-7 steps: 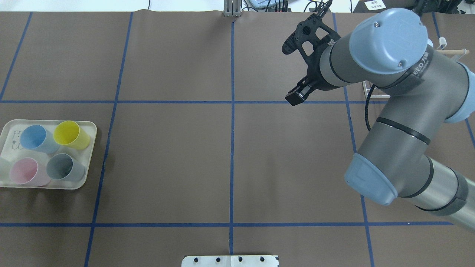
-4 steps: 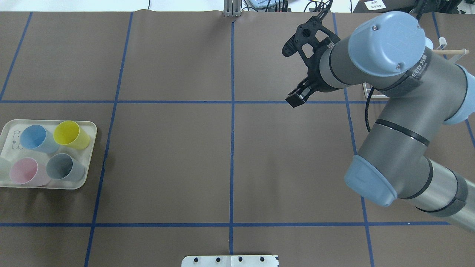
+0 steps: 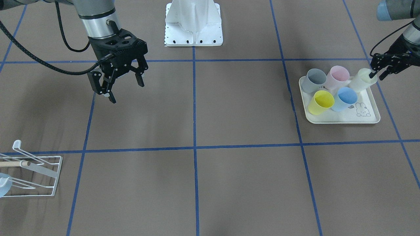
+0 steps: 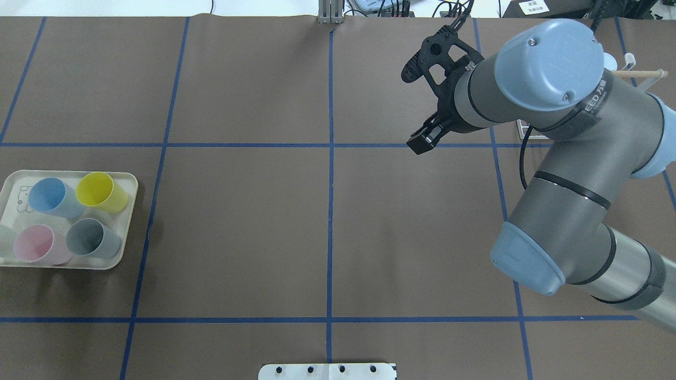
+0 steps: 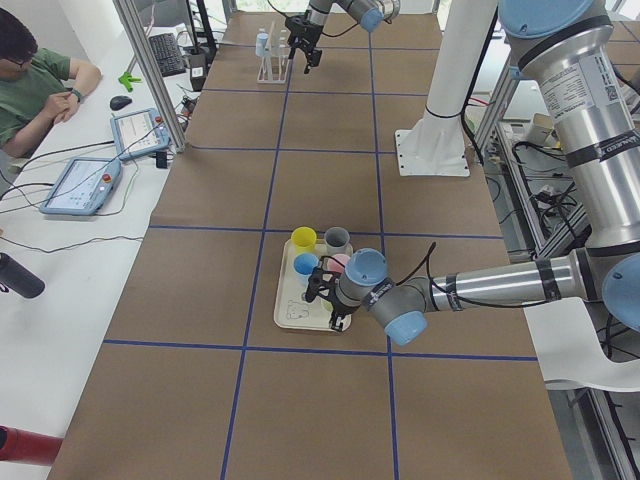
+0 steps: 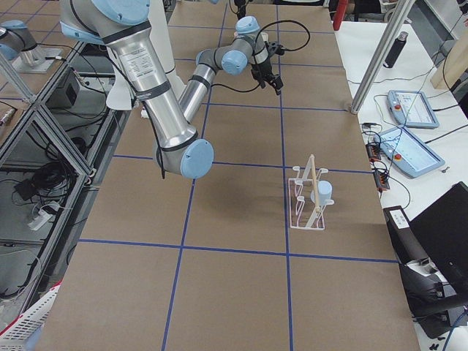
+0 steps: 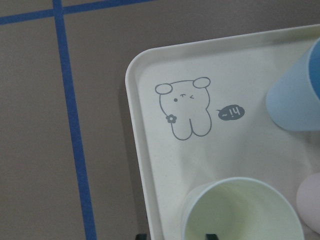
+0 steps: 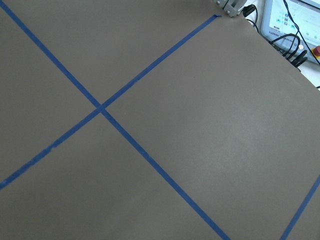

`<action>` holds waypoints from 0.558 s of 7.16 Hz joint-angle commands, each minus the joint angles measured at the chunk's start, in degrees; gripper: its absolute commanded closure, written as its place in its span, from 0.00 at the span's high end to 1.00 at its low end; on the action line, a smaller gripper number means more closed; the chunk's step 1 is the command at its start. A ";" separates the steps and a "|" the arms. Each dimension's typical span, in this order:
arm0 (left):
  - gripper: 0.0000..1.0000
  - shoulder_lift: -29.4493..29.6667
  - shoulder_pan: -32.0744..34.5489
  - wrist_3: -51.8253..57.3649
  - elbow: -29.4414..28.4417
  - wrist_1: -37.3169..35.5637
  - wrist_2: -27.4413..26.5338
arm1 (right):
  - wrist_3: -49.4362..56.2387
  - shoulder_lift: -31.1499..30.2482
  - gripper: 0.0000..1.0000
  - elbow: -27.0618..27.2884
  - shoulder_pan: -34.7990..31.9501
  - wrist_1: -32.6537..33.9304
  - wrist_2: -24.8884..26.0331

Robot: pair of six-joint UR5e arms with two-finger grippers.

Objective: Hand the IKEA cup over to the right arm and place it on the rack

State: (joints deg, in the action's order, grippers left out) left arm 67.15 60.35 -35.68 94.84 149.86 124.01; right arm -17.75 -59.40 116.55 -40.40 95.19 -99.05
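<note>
A pale green cup (image 3: 361, 82) stands upright at the back corner of the cream rabbit-print tray (image 3: 341, 120), next to pink, grey, yellow and blue cups. My left gripper (image 3: 376, 76) is open at its rim. In the left wrist view one fingertip (image 7: 210, 235) is inside the pale green cup (image 7: 240, 210) and the other is outside its wall. My right gripper (image 3: 124, 90) hangs open and empty above the table, far from the tray. The white wire rack (image 3: 36, 178) with its wooden dowel stands at the table's right end and carries a light blue cup (image 6: 322, 192).
Blue tape lines cross the brown table cover. The robot's white base (image 3: 193, 23) sits at the near middle edge. A person (image 5: 40, 80) sits at a side desk with tablets beyond the far edge. The right arm's wrist (image 4: 549, 58) hides most of the rack from overhead.
The right arm's wrist and gripper have hardly moved. The tray and its cups have not moved.
</note>
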 commanded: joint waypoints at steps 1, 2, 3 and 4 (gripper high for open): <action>0.00 0.00 -0.06 0.00 0.08 0.00 -0.09 | -0.09 -0.02 1.00 -0.01 0.23 0.00 0.00; 0.00 0.00 0.12 0.00 0.17 0.00 -0.09 | 0.00 -0.02 1.00 -0.01 0.32 -0.09 0.00; 0.00 0.00 0.46 0.35 0.35 0.00 0.00 | 0.00 -0.10 1.00 -0.01 0.50 -0.09 0.00; 0.00 0.26 0.73 0.44 0.61 -0.09 1.04 | 0.00 -0.10 1.00 -0.01 0.50 -0.18 0.00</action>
State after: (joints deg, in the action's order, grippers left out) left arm 67.21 60.76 -35.42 95.18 149.83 124.25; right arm -17.76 -59.47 116.55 -39.98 95.09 -99.05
